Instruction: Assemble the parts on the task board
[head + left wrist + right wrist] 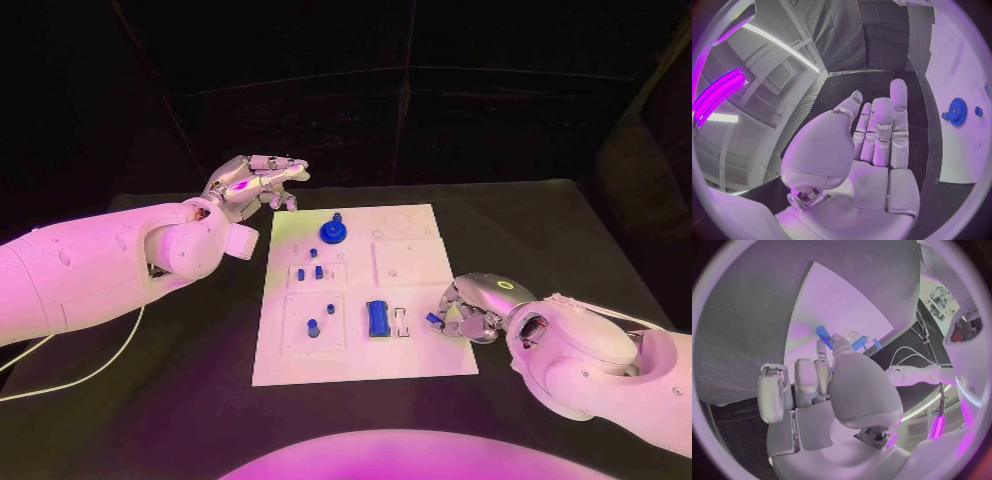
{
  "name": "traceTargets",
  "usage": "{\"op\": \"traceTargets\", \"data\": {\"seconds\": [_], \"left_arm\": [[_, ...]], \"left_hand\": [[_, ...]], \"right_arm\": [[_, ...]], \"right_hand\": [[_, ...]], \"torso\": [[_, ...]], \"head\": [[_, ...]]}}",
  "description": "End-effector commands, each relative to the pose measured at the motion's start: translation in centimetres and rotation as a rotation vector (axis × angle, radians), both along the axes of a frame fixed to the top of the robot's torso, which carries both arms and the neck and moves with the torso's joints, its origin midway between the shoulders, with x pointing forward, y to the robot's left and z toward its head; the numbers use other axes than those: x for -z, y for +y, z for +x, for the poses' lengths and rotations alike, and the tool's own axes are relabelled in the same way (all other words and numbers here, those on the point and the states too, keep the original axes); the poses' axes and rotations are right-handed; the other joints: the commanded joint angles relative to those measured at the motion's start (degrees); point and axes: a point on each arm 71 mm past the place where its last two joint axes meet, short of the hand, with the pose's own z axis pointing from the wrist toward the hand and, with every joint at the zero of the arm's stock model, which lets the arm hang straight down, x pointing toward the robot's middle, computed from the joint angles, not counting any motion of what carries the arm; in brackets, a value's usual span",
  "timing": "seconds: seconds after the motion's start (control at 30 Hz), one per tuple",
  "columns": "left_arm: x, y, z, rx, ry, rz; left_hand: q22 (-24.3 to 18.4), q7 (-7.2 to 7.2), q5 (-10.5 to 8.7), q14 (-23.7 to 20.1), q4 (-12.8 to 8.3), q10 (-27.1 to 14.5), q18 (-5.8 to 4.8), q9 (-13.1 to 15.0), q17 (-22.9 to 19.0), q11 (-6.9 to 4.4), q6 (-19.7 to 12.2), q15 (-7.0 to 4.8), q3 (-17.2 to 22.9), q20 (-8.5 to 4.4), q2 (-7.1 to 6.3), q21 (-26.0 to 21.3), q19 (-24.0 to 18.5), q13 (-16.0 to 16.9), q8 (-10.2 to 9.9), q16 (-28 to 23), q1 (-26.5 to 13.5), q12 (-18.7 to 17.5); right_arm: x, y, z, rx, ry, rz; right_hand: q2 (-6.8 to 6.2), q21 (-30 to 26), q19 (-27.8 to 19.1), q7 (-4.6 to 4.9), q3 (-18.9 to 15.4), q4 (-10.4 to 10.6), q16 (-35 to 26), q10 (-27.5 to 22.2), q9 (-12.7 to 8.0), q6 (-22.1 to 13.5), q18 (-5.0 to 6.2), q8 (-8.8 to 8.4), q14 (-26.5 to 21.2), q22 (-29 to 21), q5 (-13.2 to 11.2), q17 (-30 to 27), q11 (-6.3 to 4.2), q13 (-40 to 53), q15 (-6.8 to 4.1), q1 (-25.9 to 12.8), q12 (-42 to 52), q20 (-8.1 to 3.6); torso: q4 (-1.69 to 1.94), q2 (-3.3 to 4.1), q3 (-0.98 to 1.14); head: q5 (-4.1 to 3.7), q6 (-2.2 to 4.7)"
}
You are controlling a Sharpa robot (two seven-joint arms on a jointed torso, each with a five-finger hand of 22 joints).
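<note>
Black table [173,400]; white task board [418,352]; small blue parts [378,318]

The right hand [473,312] is covering the near right edge of the task board [361,300], and its fingers are hiding most of a small blue part [434,319], so its shape is not clear. In the left wrist view the blue gear [957,111] is showing, but the picture's rim is cutting off the board beyond it.
</note>
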Motion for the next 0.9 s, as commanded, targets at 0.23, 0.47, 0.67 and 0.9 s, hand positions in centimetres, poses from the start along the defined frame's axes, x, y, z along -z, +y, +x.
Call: {"op": "traceTargets", "data": {"seconds": [0.23, 0.47, 0.67, 0.9], "left_arm": [[-0.2, -0.2, 0.0, 0.013, -0.008, -0.009], [-0.2, -0.3, -0.1, 0.015, -0.008, -0.01], [-0.2, -0.3, -0.1, 0.015, -0.007, -0.009], [-0.2, -0.3, -0.1, 0.015, -0.007, -0.009]], "left_hand": [[-0.1, -0.01, 0.16, -0.4, 0.0, -0.2, 0.34, 0.0, -0.1, -0.07, -0.2, 0.06, -0.3, -0.09, -0.07, -0.4, 0.2, -0.1, 0.3, 0.0, 0.0, 0.2], [-0.1, -0.01, 0.16, -0.4, 0.0, -0.2, 0.34, 0.0, -0.1, -0.07, -0.2, 0.06, -0.3, -0.09, -0.07, -0.4, 0.2, -0.1, 0.3, 0.0, 0.0, 0.2], [-0.1, -0.01, 0.16, -0.4, 0.0, -0.2, 0.34, 0.0, -0.1, -0.07, -0.2, 0.06, -0.3, -0.09, -0.07, -0.4, 0.2, -0.1, 0.3, 0.0, 0.0, 0.2], [-0.1, -0.04, 0.16, -0.4, 0.0, -0.2, 0.35, 0.0, -0.1, -0.1, -0.1, 0.04, -0.3, -0.1, -0.04, -0.4, 0.3, -0.1, 0.4, 0.0, 0.1, 0.3]], "right_arm": [[0.1, 0.8, 0.2, 0.113, 0.073, 0.167], [0.8, 2.0, 0.6, 0.12, 0.124, 0.184], [1.1, 2.9, 1.0, 0.128, 0.138, 0.199], [1.4, 3.1, 1.5, 0.134, 0.137, 0.189]], "right_hand": [[-2.57, 0.4, 4.1, -0.41, 2.4, 1.4, 0.4, 1.1, 0.5, 1.3, -1.05, -0.3, 0.9, 12.8, 2.5, 0.1, -0.47, -6.3, -0.52, -2.3, 0.2, -0.27], [-3.59, 0.4, 4.1, -0.49, 2.5, 2.7, 0.5, 1.3, 0.9, 2.0, -1.04, -0.22, 1.0, 12.8, 4.2, 0.3, -0.49, -6.1, -0.5, -4.3, 0.4, -0.25], [-3.89, 0.4, 4.1, -0.68, 2.3, 3.6, 0.5, 1.5, 1.3, 2.6, -1.04, 0.06, 1.0, 12.8, 5.9, 0.4, -0.63, -6.0, -0.61, -5.5, 0.5, -0.31], [-3.73, 0.3, 4.1, -0.85, 2.3, 3.8, 0.5, 1.5, 1.6, 3.0, -1.03, 0.27, 1.0, 12.8, 6.0, 0.4, -0.75, -6.0, -0.68, -5.8, 0.3, -0.36]], "torso": [[-0.01, 0.07, -0.01], [0.04, 0.08, 0.0], [-0.09, 0.1, 0.03], [-0.02, 0.1, -0.03]], "head": [[0.27, -0.02], [0.28, 0.01], [0.43, -0.06], [0.48, -0.23]]}}
